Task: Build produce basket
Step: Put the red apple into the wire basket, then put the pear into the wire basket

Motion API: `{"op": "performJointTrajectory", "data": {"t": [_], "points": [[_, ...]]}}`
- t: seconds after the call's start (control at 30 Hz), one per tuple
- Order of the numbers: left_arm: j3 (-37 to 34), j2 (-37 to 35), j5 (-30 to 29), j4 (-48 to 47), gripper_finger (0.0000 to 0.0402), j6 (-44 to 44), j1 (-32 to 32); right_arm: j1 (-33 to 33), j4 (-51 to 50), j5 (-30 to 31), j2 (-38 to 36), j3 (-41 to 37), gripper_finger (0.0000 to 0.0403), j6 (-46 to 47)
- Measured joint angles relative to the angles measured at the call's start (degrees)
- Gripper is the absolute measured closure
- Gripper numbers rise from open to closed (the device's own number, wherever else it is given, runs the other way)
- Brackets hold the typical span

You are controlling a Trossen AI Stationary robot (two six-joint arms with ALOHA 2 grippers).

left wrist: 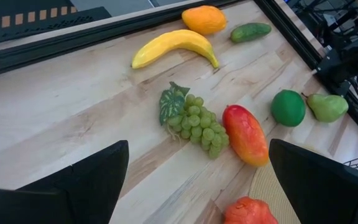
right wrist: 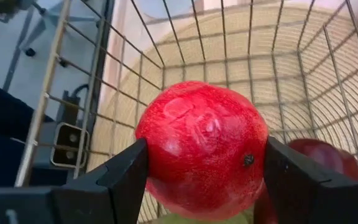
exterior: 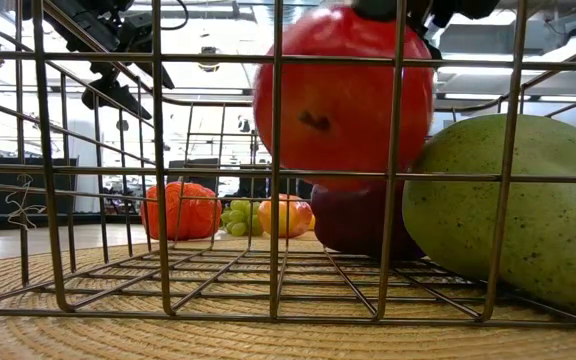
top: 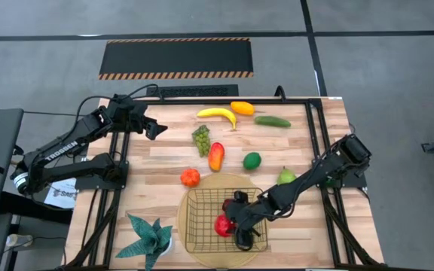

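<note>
My right claw (right wrist: 201, 180): it is squeezed on a red apple (right wrist: 201, 146), one finger on each side. It hangs inside the basket (top: 202, 226), near the middle.
The red apple: it is up in the air. In the low view it floats above a darker red fruit (exterior: 363, 220) and beside a big green spotted fruit (exterior: 508, 215), both down on the basket floor.
My left claw (left wrist: 197, 180): its fingers are wide apart and hold nothing. It waits over the back left of the table (top: 164, 162), looking down at the food.
The basket: it sits on a round tan mat (top: 194, 188) at the front of the table.
Food not in yet: banana (top: 217, 114), orange fruit (top: 242, 108), cucumber (top: 272, 121), grapes (top: 201, 140), mango (top: 216, 156), lime (top: 252, 160), pear (top: 286, 177) and tomato (top: 191, 178). All lie on the wood behind the basket.
How to do this step well: I think I should go down slowly until the apple rests in a free spot, not on top of the other two, or it may roll. Then I open my fingers only a little, so they do not bump the wires, and lift straight up.
What could go wrong: a drop from this high could make the apple bounce.
Words I can read: "TROSSEN" in white on my left arm (top: 62, 150). A paper (top: 60, 196) under that arm has print too small to read.
</note>
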Motion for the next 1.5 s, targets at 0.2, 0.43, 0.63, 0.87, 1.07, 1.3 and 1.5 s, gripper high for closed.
{"op": "performJointTrajectory", "data": {"t": [0.2, 0.43, 0.63, 0.87, 1.07, 1.3, 1.5], "points": [[0.0, -0.01, -0.02, 0.01, 0.0028, 0.0, 0.0, 0.0, -0.74, -0.84, 0.0, 0.0, 0.0093, 0.28], [0.0, -0.01, -0.04, 0.03, 0.0028, 0.0, 0.0, -0.05, -0.88, -3.03, -0.02, 0.0, 0.0038, 0.46], [0.0, 0.01, -0.02, 0.01, 0.0028, 0.0, 0.0, -0.32, -2.34, -6.84, -0.07, 0.88, 0.0032, 2.6], [0.0, 0.0, -0.02, 0.03, 0.0028, 0.0, 0.0, -2.98, -21.81, -11.97, -1.36, 11.95, 0.0034, 4.77], [0.0, -0.01, -0.02, 0.03, 0.0028, 0.07, 0.0, -5.16, -44.46, -6.28, -7.55, 16.44, 0.0034, 9.18], [0.0, -0.01, -0.24, 0.03, 0.0028, 0.33, -0.02, -4.34, -70.48, 8.66, -15.19, 16.0, 0.0033, 23.83], [0.0, -0.01, -1.03, 0.06, 0.0028, 0.37, -0.02, -5.42, -75.33, 9.42, -20.68, 6.9, 0.0033, 39.88]]}}
